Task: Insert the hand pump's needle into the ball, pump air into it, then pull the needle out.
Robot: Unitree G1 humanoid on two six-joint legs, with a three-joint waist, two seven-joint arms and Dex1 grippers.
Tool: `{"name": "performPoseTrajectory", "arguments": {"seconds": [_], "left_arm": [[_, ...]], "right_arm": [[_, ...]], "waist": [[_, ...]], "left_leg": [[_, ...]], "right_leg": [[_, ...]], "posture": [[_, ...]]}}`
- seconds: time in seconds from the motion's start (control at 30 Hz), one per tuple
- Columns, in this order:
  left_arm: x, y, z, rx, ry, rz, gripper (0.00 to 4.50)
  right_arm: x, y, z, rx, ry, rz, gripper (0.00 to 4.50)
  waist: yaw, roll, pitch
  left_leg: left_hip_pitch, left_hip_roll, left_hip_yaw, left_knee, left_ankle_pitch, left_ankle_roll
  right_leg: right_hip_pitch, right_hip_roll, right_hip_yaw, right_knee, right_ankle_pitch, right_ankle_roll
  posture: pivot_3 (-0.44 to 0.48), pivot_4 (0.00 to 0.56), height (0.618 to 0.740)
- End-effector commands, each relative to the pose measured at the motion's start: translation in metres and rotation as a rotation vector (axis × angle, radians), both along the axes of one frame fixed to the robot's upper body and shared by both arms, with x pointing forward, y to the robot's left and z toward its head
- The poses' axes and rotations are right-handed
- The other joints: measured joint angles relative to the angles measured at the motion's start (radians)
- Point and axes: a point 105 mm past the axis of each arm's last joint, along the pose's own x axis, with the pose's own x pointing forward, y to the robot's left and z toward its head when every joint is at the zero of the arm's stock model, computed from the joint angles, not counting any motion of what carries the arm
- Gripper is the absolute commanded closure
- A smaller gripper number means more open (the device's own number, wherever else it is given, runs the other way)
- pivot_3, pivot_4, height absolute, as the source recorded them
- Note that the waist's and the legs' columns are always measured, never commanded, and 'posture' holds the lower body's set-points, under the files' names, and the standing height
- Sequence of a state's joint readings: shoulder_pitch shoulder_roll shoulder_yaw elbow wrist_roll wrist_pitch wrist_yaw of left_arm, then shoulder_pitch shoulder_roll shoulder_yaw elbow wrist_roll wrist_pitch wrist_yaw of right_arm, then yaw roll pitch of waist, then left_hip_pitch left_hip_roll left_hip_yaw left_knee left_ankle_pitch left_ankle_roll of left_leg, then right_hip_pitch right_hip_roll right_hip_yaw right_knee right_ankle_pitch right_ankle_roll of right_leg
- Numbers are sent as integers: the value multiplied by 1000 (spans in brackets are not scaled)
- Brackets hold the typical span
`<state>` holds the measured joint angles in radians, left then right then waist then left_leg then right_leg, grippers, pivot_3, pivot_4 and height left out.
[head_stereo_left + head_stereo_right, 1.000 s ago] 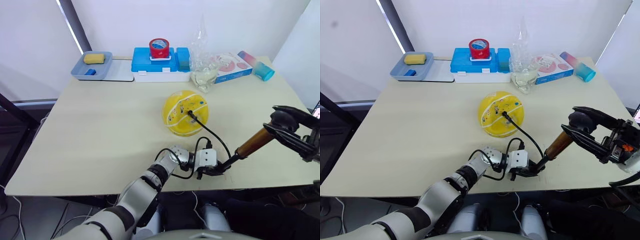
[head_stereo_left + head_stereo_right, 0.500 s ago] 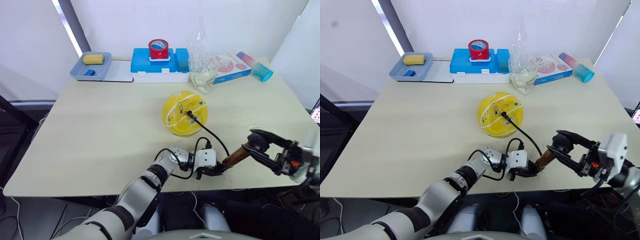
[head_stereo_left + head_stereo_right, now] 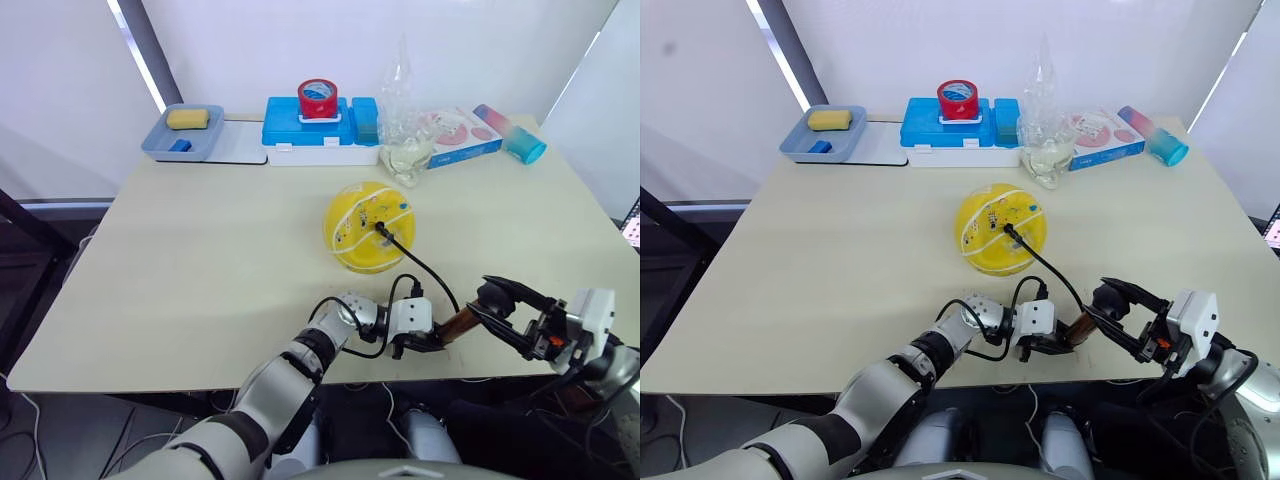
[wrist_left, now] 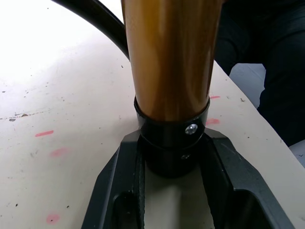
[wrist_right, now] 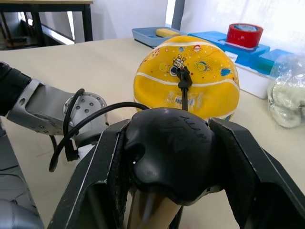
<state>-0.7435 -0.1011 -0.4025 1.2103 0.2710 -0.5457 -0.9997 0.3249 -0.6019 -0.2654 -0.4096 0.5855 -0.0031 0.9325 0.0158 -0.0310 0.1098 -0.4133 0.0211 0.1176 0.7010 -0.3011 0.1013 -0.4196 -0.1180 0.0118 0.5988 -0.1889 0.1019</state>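
While needle [image 5: 182, 76] sits in round yellow ball [image 3: 369, 226], both fingers clamp gold-bronze hand pump [image 4: 170, 62].

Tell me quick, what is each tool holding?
Left tool: closed on the hand pump, at its lower end.
Right tool: closed on the pump's black handle.

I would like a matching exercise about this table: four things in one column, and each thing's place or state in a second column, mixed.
Things:
1. ball
2. left gripper
3. right gripper
4. red tape roll

Places or states:
A. on the blue box
B. shut on the pump's black handle
C. needle in its top
D. shut on the pump's black base

Pairs: 1-C, 2-D, 3-B, 4-A
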Motion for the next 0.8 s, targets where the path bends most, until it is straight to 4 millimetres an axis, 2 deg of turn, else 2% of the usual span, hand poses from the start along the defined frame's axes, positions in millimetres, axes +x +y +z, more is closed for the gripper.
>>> {"name": "performPoseTrajectory", "arguments": {"seconds": [0.03, 0.2, 0.43, 0.5, 0.6, 0.8], "left_arm": [[-8, 9, -17, 79, 35, -24, 3402], [-9, 8, -17, 79, 37, -32, 3402], [-10, 8, -17, 82, 39, -36, 3402], [-10, 9, -17, 83, 39, -37, 3402], [-10, 9, -17, 84, 39, -39, 3402], [-10, 8, -17, 83, 40, -39, 3402]], "right_arm": [[-6, -11, 48, -1, -85, 1, 2449], [-14, -15, 92, 13, -132, 11, 2449], [-23, -22, 129, 23, -160, -2, 2449], [-24, -20, 134, 27, -166, 3, 2449], [-22, -14, 124, -8, -123, 19, 2449], [-10, -12, 66, -90, 28, -1, 2449]], "waist": [[1, 2, 1], [2, 6, 2], [1, 6, 2], [1, 6, 3], [1, 6, 3], [-1, 4, 2]], "left_leg": [[-1, 0, -1, 0, 0, 0], [-2, 0, -3, 0, 0, 0], [-3, 0, -4, 0, 0, 0], [-3, 0, -4, 0, 0, 0], [-3, 0, -5, 0, 0, 0], [-3, 0, -7, 0, 0, 0]], "right_leg": [[0, 0, 0, -3, 0, 0], [1, 3, 2, -6, 1, 1], [2, 10, 13, -8, 1, 1], [2, 10, 13, -8, 1, 1], [2, 12, 16, -8, 0, 1], [3, 17, 25, -9, 0, 2]], "posture": [[0, 150, 737], [0, 150, 737], [0, 150, 737], [0, 150, 737], [0, 150, 737], [0, 150, 737]]}}
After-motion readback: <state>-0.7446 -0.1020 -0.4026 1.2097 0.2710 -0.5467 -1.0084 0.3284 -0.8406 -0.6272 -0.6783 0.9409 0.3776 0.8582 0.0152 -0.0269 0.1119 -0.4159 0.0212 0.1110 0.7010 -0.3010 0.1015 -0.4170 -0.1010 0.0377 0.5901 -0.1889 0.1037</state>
